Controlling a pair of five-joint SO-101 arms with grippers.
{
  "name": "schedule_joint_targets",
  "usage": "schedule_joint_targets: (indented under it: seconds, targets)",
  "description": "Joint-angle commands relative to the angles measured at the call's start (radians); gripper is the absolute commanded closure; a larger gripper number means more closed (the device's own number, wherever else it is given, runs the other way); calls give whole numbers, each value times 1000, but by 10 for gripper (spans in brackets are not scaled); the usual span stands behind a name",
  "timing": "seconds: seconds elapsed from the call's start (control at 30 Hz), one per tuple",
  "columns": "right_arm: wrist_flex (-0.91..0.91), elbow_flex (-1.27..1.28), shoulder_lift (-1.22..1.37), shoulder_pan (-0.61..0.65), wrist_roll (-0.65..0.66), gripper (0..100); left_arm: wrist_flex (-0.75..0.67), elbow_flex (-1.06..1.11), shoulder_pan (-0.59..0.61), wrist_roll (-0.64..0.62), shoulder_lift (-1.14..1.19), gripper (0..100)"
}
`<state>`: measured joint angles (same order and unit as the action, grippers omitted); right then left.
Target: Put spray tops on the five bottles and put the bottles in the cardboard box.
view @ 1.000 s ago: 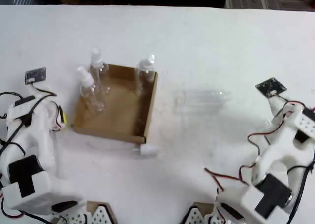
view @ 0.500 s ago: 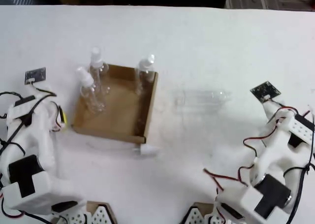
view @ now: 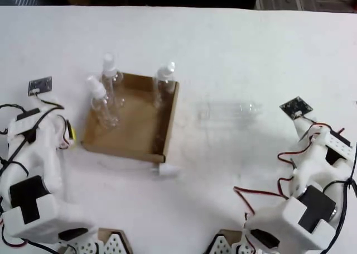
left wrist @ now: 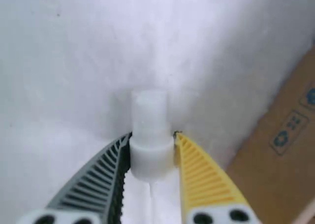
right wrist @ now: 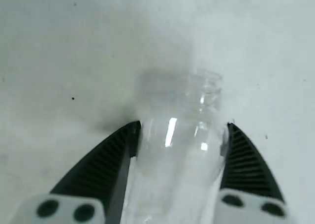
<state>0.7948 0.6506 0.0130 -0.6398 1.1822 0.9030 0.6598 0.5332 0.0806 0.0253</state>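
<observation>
The left arm (view: 33, 170) and right arm (view: 312, 192) are white shells with black motor blocks and red-and-black cables; left fingers (left wrist: 204, 179) are ribbed grey and yellow, right fingers (right wrist: 98, 170) ribbed black.

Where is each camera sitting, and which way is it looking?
High view: fixed above the table, looking down on the cardboard box; the left arm and right arm show at the near edge.
Left wrist view: on the left wrist, looking along the left gripper, shut on a spray top, down at the table.
Right wrist view: on the right wrist, looking along the right gripper, shut on a bottle with no top.
Shared: the high and left wrist views both show the cardboard box.
</observation>
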Motion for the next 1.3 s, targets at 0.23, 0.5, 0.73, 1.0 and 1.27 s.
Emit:
schedule_joint_targets:
  seconds: [0.23, 0.5, 0.73, 1.0, 1.27]
  targets:
    - [325, -388, 42, -19, -14, 981, -12, -6, -5, 9, -56, 980]
    - [654, -523, -122, -10, -276, 981, -15, -6, -5, 9, -56, 980]
    - [684, -311, -300, 62, -394, 981, -2, -6, 18, -2, -117, 980]
    - [685, -143, -561, 166, -480, 981, 98, 35, 48, 5, -429, 980]
    - [565, -72, -877, 364, -549, 981, 132, 12, 44, 2, -742, 980]
